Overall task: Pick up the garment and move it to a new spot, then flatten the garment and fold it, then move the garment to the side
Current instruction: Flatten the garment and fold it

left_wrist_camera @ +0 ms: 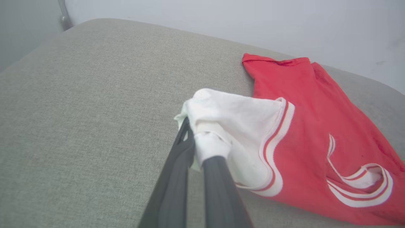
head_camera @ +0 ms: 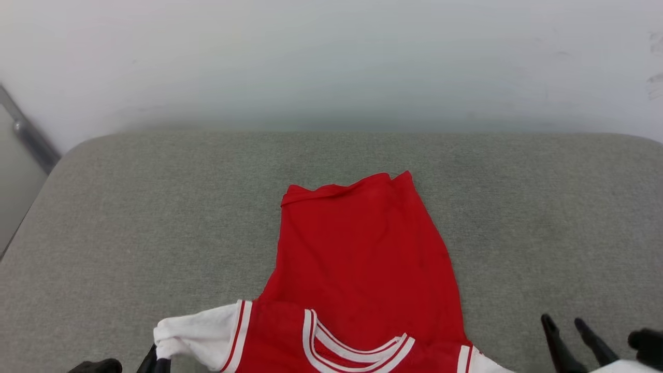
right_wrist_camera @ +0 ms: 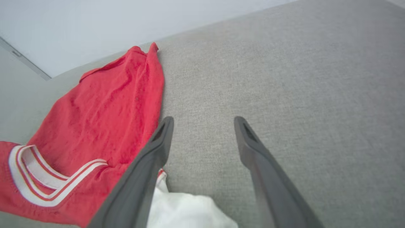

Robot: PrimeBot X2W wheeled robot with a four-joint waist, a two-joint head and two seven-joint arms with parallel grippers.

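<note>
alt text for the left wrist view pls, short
The left gripper is shut on the bunched white sleeve of a red jersey lying on a grey cushion. The jersey's red body stretches away to the right, striped collar at lower right, with a pale wall behind.

The garment (head_camera: 362, 248) is a plain, bright red across its whole body. Its left sleeve (left_wrist_camera: 234, 120) is clean white, and the right sleeve (right_wrist_camera: 186, 212) is the same white. Where the left sleeve meets the red there is a trim (left_wrist_camera: 275, 148) of white and red stripes. The neckline (head_camera: 357, 347) at the near edge has matching broad white bands split by thin red lines. The surface (head_camera: 155, 217) underneath is a flecked grey weave with a faint green cast. The wall (head_camera: 331, 62) on the far side is pale grey-white. The left gripper (left_wrist_camera: 193, 139) has dark grey fingers, and the right gripper (right_wrist_camera: 204, 122) is the same charcoal shade.
</note>
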